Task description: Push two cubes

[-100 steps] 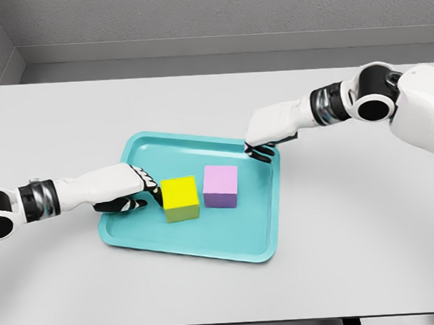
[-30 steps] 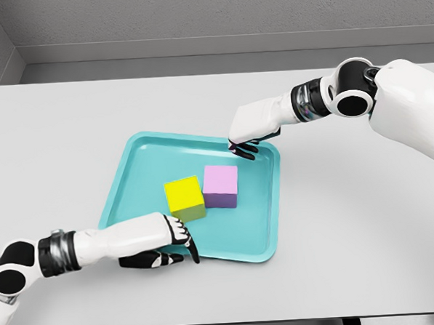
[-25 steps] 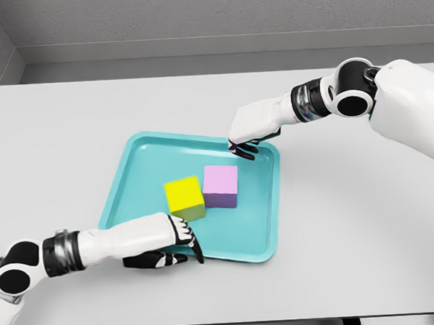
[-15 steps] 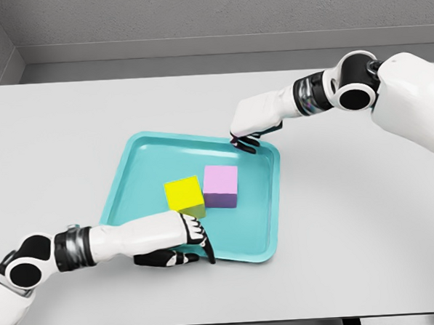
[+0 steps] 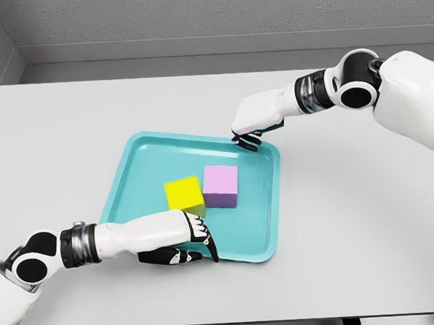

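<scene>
Cubes, one yellow and one lilac, sat touching mid teal plastic tray. Left hand, fingers curled and empty, hovered at the near edge; right hand, also curled, at the far right corner. Next, keep both hands nearly still.
</scene>
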